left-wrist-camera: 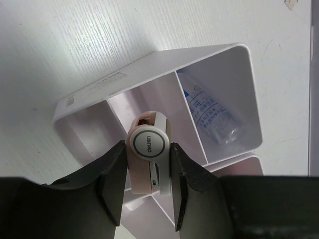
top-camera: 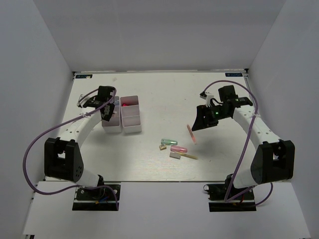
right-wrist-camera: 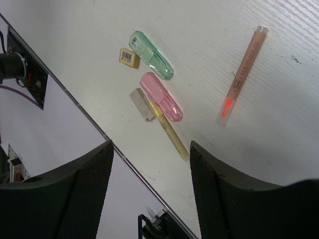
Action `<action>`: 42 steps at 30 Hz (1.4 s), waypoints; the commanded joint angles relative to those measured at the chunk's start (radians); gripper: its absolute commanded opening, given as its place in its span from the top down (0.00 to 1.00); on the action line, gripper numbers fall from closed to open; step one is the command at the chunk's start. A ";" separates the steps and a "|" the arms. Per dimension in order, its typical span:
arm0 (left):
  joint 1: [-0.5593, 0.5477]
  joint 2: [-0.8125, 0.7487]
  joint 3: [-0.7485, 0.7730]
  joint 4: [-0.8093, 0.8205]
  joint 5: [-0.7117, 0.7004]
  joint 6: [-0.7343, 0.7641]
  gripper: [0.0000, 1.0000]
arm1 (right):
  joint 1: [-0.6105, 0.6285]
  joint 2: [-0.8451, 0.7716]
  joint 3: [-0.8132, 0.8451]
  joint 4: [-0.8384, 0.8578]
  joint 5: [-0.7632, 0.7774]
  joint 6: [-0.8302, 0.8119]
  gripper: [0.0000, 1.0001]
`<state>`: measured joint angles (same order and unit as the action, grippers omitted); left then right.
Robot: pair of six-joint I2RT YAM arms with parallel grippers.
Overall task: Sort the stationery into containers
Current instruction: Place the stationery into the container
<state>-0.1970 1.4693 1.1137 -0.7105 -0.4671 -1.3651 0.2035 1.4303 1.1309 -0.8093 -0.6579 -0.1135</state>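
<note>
We hold a pink-and-white piece (left-wrist-camera: 149,149) clamped between the left fingers (left-wrist-camera: 112,174), directly above the containers (left-wrist-camera: 234,64). The left wrist view shows its round end, and its long axis lies across the view. It hangs over the open compartment beside the divider. The neighbouring compartment has a clear tube with blue print (left-wrist-camera: 212,117) lying in it. We cannot tell whether the piece's far end is below the rim. The left arm (top-camera: 79,129) reaches forward over the left column of the block, wrist bent down. We judge that the next move is a release straight down, and it depends on the piece staying within that compartment's walls.

The right fingers (right-wrist-camera: 75,194) stand apart and empty above the surface (right-wrist-camera: 279,149). Loose stationery lies under them: a pink pencil (right-wrist-camera: 241,74), a green piece (right-wrist-camera: 151,55), a pink piece (right-wrist-camera: 161,96), a yellow stick (right-wrist-camera: 172,134), a tan eraser (right-wrist-camera: 129,58) and a grey piece (right-wrist-camera: 141,104). These lie well apart from the containers, nearer our right arm.
</note>
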 commanded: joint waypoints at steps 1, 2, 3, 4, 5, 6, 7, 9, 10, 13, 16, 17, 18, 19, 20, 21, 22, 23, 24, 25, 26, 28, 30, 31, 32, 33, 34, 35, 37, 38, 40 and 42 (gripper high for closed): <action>0.011 -0.041 -0.009 0.080 -0.058 -0.167 0.93 | -0.009 -0.014 -0.005 -0.008 -0.043 -0.020 0.35; 0.016 -0.040 -0.011 0.082 -0.058 -0.176 0.93 | -0.009 -0.010 0.000 -0.008 -0.049 -0.018 0.35; 0.018 -0.038 -0.012 0.098 -0.056 -0.177 0.93 | -0.009 -0.007 -0.002 -0.011 -0.048 -0.021 0.35; 0.018 -0.038 -0.020 0.105 -0.056 -0.175 0.92 | -0.012 -0.002 0.000 -0.013 -0.049 -0.025 0.35; 0.021 -0.040 -0.029 0.114 -0.056 -0.177 0.92 | -0.010 0.001 0.001 -0.014 -0.052 -0.023 0.35; 0.022 -0.043 -0.032 0.121 -0.048 -0.177 0.92 | -0.012 0.002 0.000 -0.016 -0.054 -0.026 0.35; 0.024 -0.040 -0.035 0.138 -0.048 -0.177 0.92 | -0.015 0.002 0.001 -0.019 -0.055 -0.026 0.35; 0.024 -0.038 -0.031 0.144 -0.047 -0.175 0.92 | -0.013 0.002 0.001 -0.018 -0.060 -0.029 0.35; 0.022 -0.033 -0.026 0.141 -0.047 -0.175 0.92 | -0.013 0.007 0.003 -0.019 -0.062 -0.031 0.35; 0.024 -0.024 -0.018 0.135 -0.048 -0.180 0.92 | -0.015 0.010 0.001 -0.024 -0.068 -0.032 0.35; 0.024 -0.020 -0.028 0.135 -0.047 -0.186 0.89 | -0.018 0.009 0.003 -0.027 -0.072 -0.035 0.35; 0.024 -0.023 -0.029 0.138 -0.045 -0.184 0.87 | -0.019 0.009 0.004 -0.028 -0.075 -0.035 0.35; 0.024 -0.020 -0.031 0.137 -0.045 -0.183 0.85 | -0.018 0.009 0.004 -0.025 -0.077 -0.035 0.35; 0.022 -0.021 -0.032 0.132 -0.048 -0.180 0.81 | -0.018 0.013 0.003 -0.028 -0.081 -0.038 0.35; 0.022 -0.023 -0.034 0.126 -0.042 -0.181 0.75 | -0.021 0.012 0.006 -0.030 -0.083 -0.037 0.35; 0.024 -0.026 -0.037 0.126 -0.044 -0.178 0.73 | -0.022 0.013 0.004 -0.033 -0.085 -0.038 0.35; 0.024 -0.029 -0.038 0.126 -0.041 -0.177 0.69 | -0.024 0.015 0.007 -0.033 -0.089 -0.038 0.35; 0.022 -0.029 -0.041 0.126 -0.042 -0.177 0.67 | -0.024 0.016 0.006 -0.034 -0.091 -0.041 0.35; 0.022 -0.029 -0.040 0.123 -0.042 -0.177 0.65 | -0.026 0.018 0.007 -0.037 -0.091 -0.041 0.34; 0.024 -0.029 -0.044 0.123 -0.041 -0.175 0.65 | -0.026 0.018 0.009 -0.037 -0.095 -0.041 0.34; 0.024 -0.030 -0.046 0.121 -0.041 -0.173 0.64 | -0.027 0.016 0.007 -0.040 -0.095 -0.043 0.34; 0.024 -0.032 -0.043 0.120 -0.041 -0.172 0.59 | -0.032 0.018 0.007 -0.039 -0.100 -0.043 0.34; 0.024 -0.032 -0.045 0.117 -0.039 -0.169 0.55 | -0.033 0.016 0.007 -0.041 -0.103 -0.041 0.34; 0.022 -0.032 -0.045 0.117 -0.039 -0.169 0.54 | -0.033 0.018 0.009 -0.039 -0.105 -0.041 0.34; 0.022 -0.032 -0.045 0.118 -0.039 -0.167 0.52 | -0.033 0.016 0.009 -0.041 -0.108 -0.041 0.34; 0.022 -0.030 -0.043 0.117 -0.038 -0.167 0.50 | -0.036 0.016 0.009 -0.041 -0.108 -0.041 0.34; 0.024 -0.032 -0.046 0.120 -0.038 -0.164 0.47 | -0.036 0.018 0.006 -0.041 -0.112 -0.041 0.34; 0.025 -0.035 -0.042 0.118 -0.038 -0.164 0.44 | -0.036 0.018 0.007 -0.042 -0.112 -0.041 0.34; 0.024 -0.033 -0.040 0.126 -0.035 -0.155 0.41 | -0.041 0.018 0.007 -0.042 -0.117 -0.041 0.32; 0.022 -0.036 -0.038 0.123 -0.034 -0.154 0.41 | -0.039 0.018 0.007 -0.044 -0.120 -0.043 0.32; 0.022 -0.035 -0.032 0.120 -0.034 -0.150 0.40 | -0.041 0.015 0.009 -0.044 -0.123 -0.043 0.32; 0.022 -0.038 -0.029 0.118 -0.033 -0.152 0.40 | -0.044 0.016 0.009 -0.044 -0.124 -0.044 0.32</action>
<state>-0.1783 1.4693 1.0710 -0.5755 -0.4721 -1.4479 0.1673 1.4464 1.1309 -0.8383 -0.7490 -0.1417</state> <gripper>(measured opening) 0.601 0.678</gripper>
